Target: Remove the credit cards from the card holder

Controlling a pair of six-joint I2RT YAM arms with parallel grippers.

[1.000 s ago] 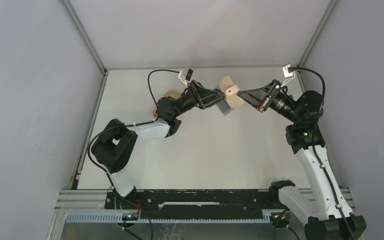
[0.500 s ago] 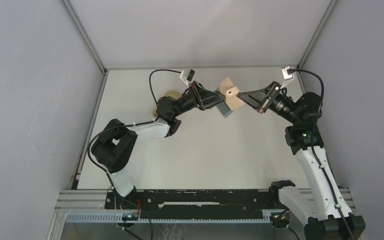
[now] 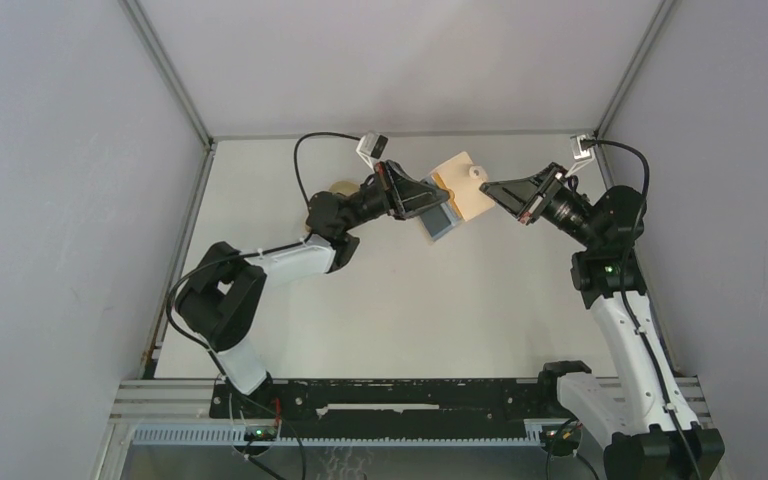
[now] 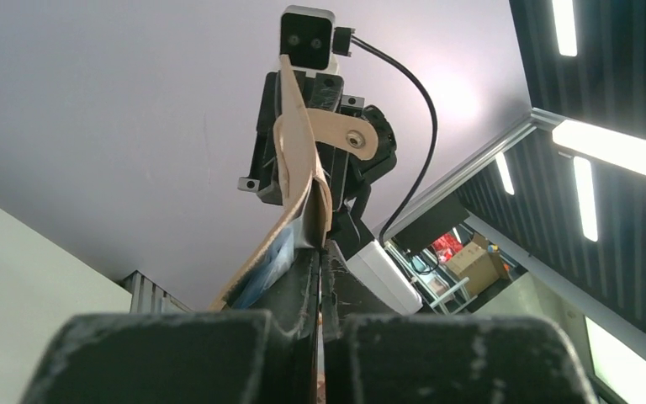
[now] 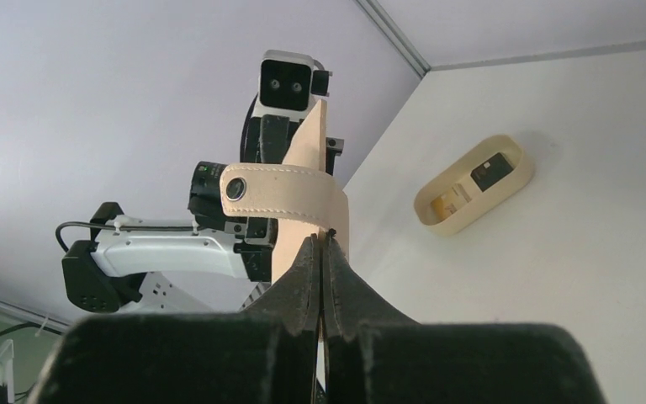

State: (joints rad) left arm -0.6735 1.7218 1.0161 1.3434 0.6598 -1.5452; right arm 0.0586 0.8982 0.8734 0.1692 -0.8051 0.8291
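1. Holder (image 3: 463,190) is held up off the surface (image 3: 410,320), to the right of the tray (image 3: 337,187) in the top view. It is spread open between the two arms.
2. Left claw (image 3: 426,205) is clenched on the cards (image 3: 440,224), on the side of the holder toward the tray. The cards are orange-yellow and partway out, their near end showing past the holder's tan edge.
3. Right claw (image 3: 486,188) is clenched on the holder's edge farthest from the tray.
4. Tab (image 3: 474,172) with a pale snap juts from the holder's far corner, on the side away from the tray.
5. Left wrist view:
   - The fingers (image 4: 299,282) are pressed together with no gap showing.
   - The holder (image 4: 296,160) rises edge-on from them.
   - A blue sliver of the holder (image 4: 276,252) lies just left of the fingers, against a tan layer.
   - The tab (image 4: 349,139) curls off to the right.
   - Whether the pinch also takes in some tan, I cannot tell.
6. Right wrist view:
   - The fingers (image 5: 303,278) are tight on the holder's (image 5: 311,151) tan edge.
   - The tab (image 5: 282,192) runs across to the left, with the snap at its end.
7. The tray (image 5: 481,210) is an oval with a raised rim, lying flat on the surface, well apart from the holder.
   - It holds a small dark piece (image 5: 489,175) and a yellowish piece (image 5: 447,202); both are too small to identify.
   - In the top view the left arm covers part of it.
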